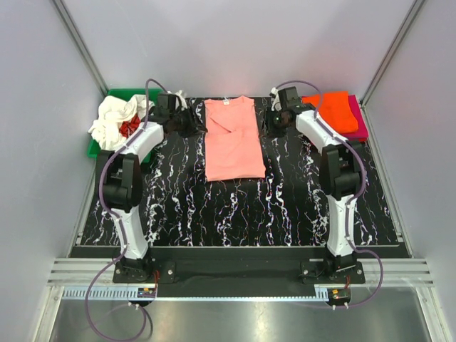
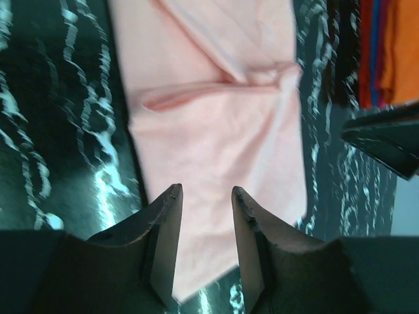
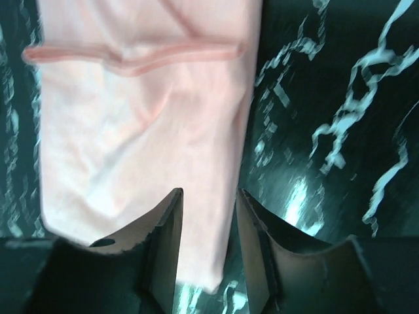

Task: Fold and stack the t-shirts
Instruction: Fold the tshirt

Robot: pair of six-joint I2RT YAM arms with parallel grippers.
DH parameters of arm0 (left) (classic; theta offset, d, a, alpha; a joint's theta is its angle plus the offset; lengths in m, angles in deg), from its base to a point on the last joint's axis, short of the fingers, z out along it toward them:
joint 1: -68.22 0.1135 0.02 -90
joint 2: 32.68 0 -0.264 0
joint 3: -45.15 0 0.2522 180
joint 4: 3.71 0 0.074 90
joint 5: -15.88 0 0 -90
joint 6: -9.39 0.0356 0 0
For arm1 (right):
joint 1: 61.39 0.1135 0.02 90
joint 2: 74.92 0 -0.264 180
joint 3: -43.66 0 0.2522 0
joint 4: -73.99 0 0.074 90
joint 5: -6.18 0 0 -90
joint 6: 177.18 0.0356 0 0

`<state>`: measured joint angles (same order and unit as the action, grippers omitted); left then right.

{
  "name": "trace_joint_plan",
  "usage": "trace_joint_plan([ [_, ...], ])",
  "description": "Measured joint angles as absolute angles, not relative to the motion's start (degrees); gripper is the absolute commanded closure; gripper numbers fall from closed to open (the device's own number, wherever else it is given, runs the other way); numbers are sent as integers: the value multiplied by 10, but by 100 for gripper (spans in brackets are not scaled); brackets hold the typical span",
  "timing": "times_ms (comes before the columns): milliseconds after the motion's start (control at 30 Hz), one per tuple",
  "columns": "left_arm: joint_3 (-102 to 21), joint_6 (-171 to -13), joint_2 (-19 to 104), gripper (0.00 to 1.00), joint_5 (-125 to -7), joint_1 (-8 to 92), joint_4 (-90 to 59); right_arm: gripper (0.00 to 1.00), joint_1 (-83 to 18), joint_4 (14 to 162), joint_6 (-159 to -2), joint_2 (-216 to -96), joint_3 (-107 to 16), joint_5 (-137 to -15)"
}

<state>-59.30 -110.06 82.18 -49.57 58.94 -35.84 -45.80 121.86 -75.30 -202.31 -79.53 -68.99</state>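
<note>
So, the salmon-pink t-shirt (image 1: pixel 231 139) lies flat on the black marbled table (image 1: pixel 235 206), upper middle of the overhead frame, sleeves tucked in so it's a long narrow strip. The left gripper (image 1: pixel 188 124) sits just off its upper left edge and the right gripper (image 1: pixel 275 121) just off its upper right. Both are parted, nothing pinched between the fingers. The orange t-shirt (image 1: pixel 335 110) lies folded on the magenta t-shirt (image 1: pixel 360 127) at upper right. A white t-shirt (image 1: pixel 112 117) and red t-shirt (image 1: pixel 130 127) are bunched in the green bin (image 1: pixel 95 147) at upper left.
</note>
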Motion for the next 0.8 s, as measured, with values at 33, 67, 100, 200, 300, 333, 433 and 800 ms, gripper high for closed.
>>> trace_joint_plan([
  [33,-576,-1099,802,60,-493,583,-358,55,-457,1218,-749,-2007,-774,-678],
  [67,-557,-1096,783,60,-490,574,-354,55,-456,1218,-746,-1994,-757,-670],
  [100,-541,-1095,770,60,-488,566,-349,55,-454,1212,-742,-1977,-731,-661],
  [200,-484,-1093,741,61,-478,537,-340,55,-449,1208,-736,-1947,-676,-644],
  [300,-437,-1091,741,62,-472,509,-331,55,-439,1201,-729,-1926,-622,-632],
  [333,-425,-1091,741,62,-471,504,-331,56,-435,1200,-727,-1922,-608,-633],
  [433,-391,-1092,746,63,-480,492,-333,64,-416,1197,-713,-1911,-563,-644],
  [800,-346,-1083,744,65,-576,471,-354,73,-391,1174,-687,-1880,-466,-718],
])
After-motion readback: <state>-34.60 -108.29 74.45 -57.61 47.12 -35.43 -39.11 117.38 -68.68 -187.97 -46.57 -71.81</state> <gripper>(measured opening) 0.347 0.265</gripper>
